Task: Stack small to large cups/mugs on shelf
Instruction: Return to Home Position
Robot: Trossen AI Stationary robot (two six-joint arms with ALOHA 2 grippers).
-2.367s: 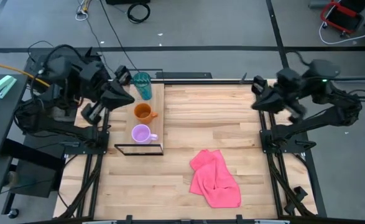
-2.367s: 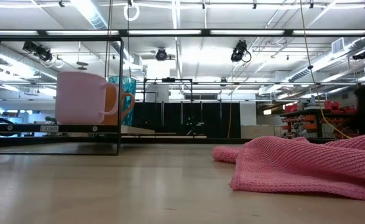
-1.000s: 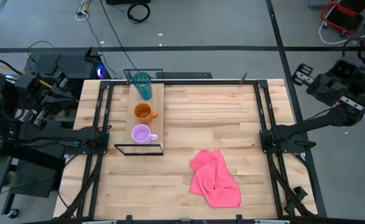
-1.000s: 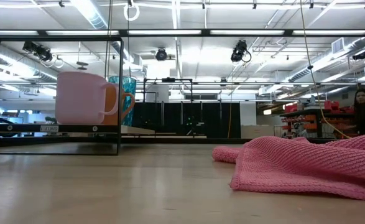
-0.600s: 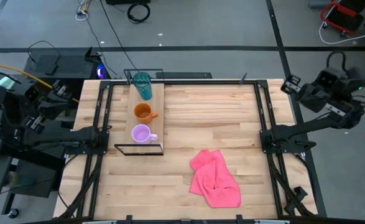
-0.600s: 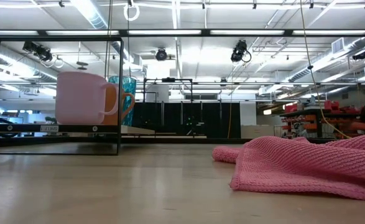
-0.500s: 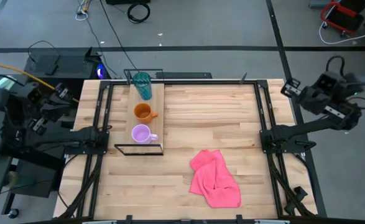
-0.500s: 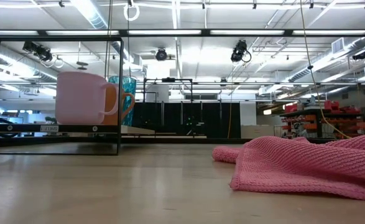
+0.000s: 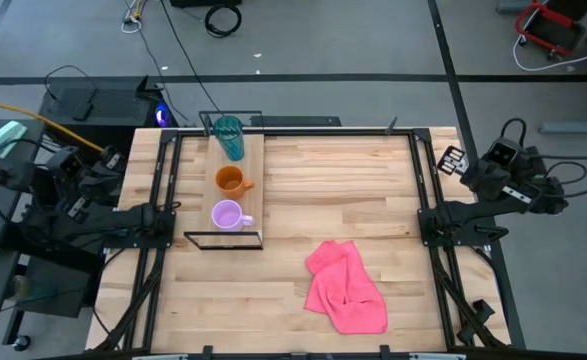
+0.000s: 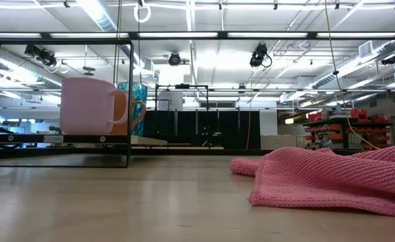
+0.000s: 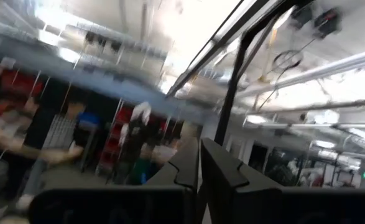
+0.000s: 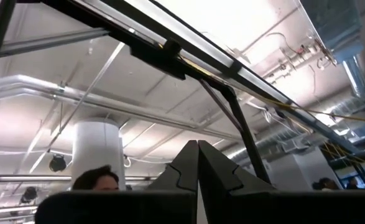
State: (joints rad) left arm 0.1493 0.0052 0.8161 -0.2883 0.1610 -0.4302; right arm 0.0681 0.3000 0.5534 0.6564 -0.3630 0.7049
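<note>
The shelf [image 9: 254,165] stands at the table's far left, a wood plank on a black frame. On it, in a row, stand the teal tumbler [image 9: 229,136] at the far end, the orange mug [image 9: 230,180] in the middle and the lilac mug [image 9: 226,215] at the near end. In the low view the lilac mug [image 10: 86,106] hides most of the orange mug [image 10: 124,111] and the tumbler [image 10: 135,91]. My left gripper [image 9: 108,160] is shut and empty beyond the table's left edge. My right gripper [image 9: 451,158] is shut and empty at the right edge. Both point up at the ceiling in their wrist views [image 11: 199,167] [image 12: 198,163].
A crumpled pink cloth [image 9: 347,287] lies on the table near the front, right of centre; it also shows in the low view [image 10: 332,175]. Black frame rails [image 9: 421,180] run along the table's left and right sides. People show in the room behind in the wrist views.
Both arms have folded down beside the table. My left gripper has moved a little toward the table's near edge and the table. My right gripper has moved toward the table's right edge and near side. The mugs and tumbler have stayed still.
</note>
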